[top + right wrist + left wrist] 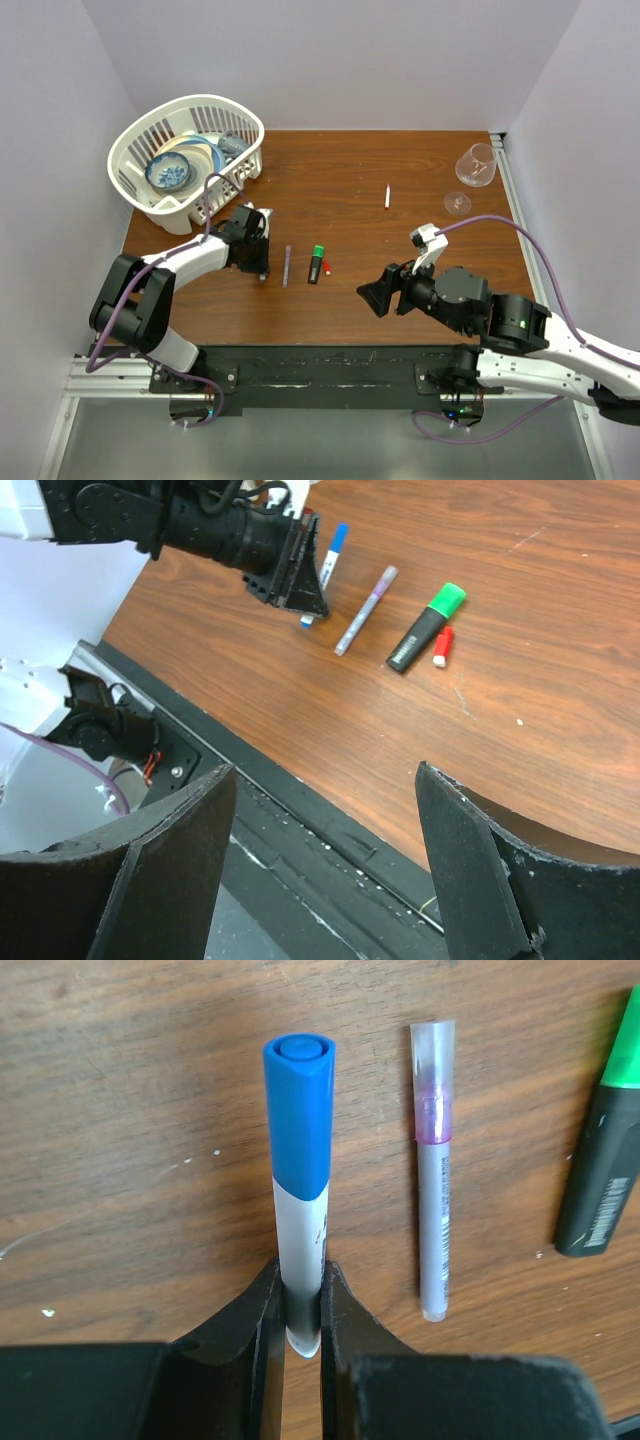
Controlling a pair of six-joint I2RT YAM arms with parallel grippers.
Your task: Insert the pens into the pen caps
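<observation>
Left gripper (300, 1305): jaws nearly closed, pinching the tail of the blue pen (300, 1160).
Right gripper (325, 880): spread wide and holding nothing, above the near edge of the table (420, 160).
Blue pen: white barrel with its blue cap on, just beside the purple pen (435, 1190).
Marker (316, 264): mid-table, with the red cap (327, 267) just beside it.
White stick (387, 197): alone, well apart, toward the far side.
Handling: we judge the pens light, stiff and smooth, apt to swivel when pinched at one end. We would hold them mid-barrel, nib end free. The caps are tiny and likely to skid.
</observation>
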